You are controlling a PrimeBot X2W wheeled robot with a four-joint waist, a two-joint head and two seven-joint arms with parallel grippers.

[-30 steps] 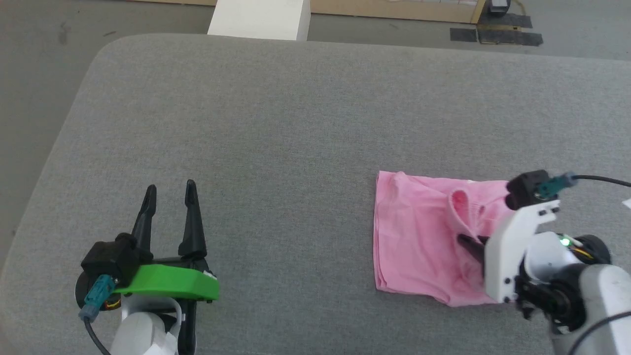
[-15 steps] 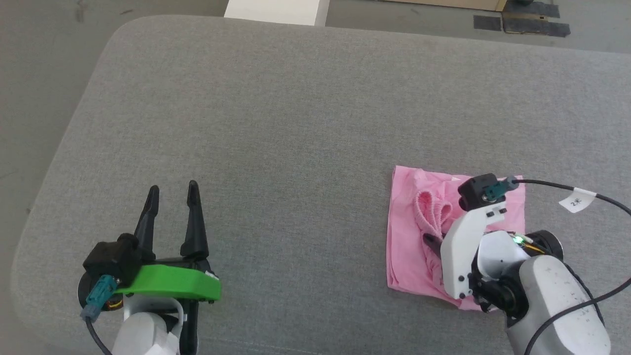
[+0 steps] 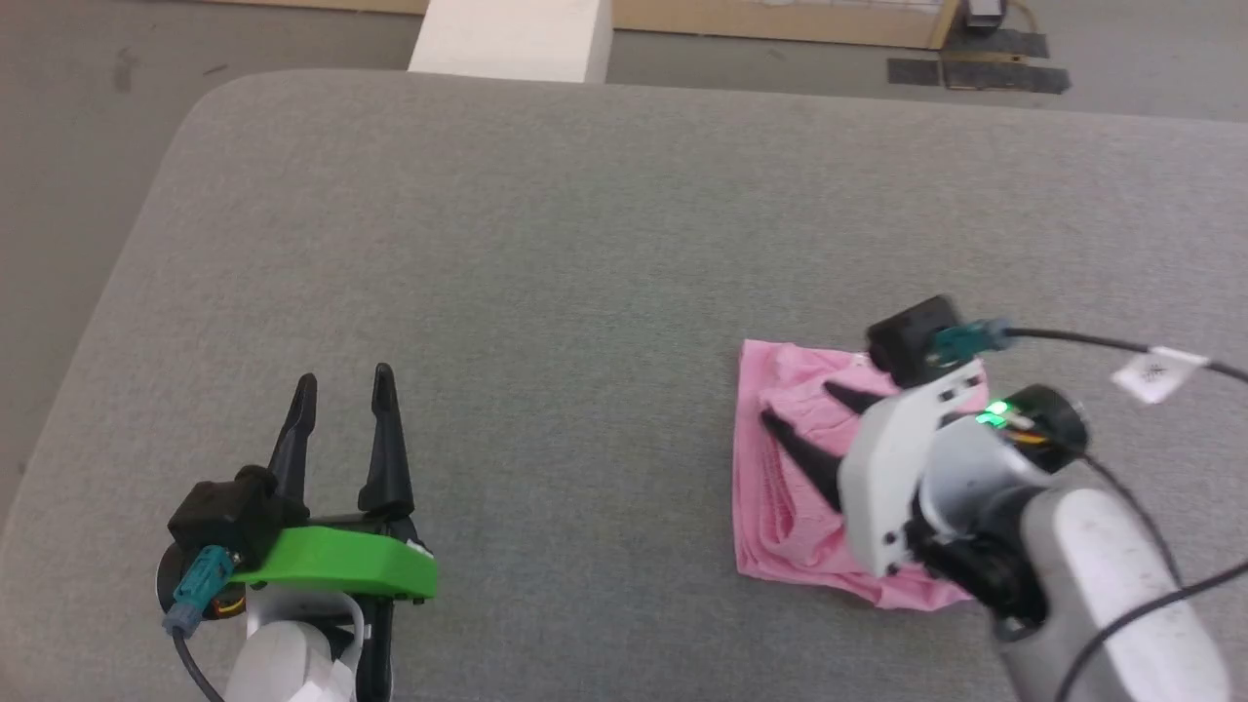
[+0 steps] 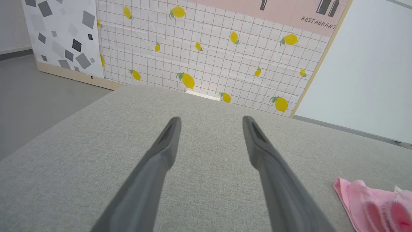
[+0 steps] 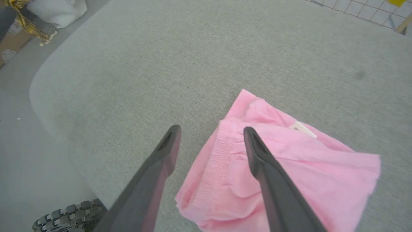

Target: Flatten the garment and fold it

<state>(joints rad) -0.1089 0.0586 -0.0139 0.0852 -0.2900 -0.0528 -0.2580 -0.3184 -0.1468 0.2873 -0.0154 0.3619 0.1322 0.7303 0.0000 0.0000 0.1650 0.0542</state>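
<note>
The garment (image 3: 785, 507), light pink shorts, lies folded over itself in a compact pile on the right of the grey table (image 3: 546, 244). Its gathered waistband faces the table's left side, and a small white label (image 5: 302, 128) sticks out of the fold. My right gripper (image 3: 798, 405) hovers just above the pile, open and holding nothing; in the right wrist view the right gripper (image 5: 211, 128) has one finger over the waistband of the garment (image 5: 289, 167) and the other over bare table. My left gripper (image 3: 343, 377) rests open at the lower left, well away. The left wrist view shows the left gripper (image 4: 211, 118) over bare fabric, with the garment (image 4: 370, 203) at the lower right.
The table's rounded corner and left edge lie beyond my left gripper. A white block (image 3: 512, 39) stands on the floor past the far edge, with black mats (image 3: 975, 68) further right. A lemon-patterned panel (image 4: 199, 58) stands behind the table. A white bag (image 5: 58, 9) sits on the floor.
My right gripper carried the garment's right side leftward over the rest, then opened and let it go; the pile is now narrower. The head camera shifted. The left arm stayed still.
</note>
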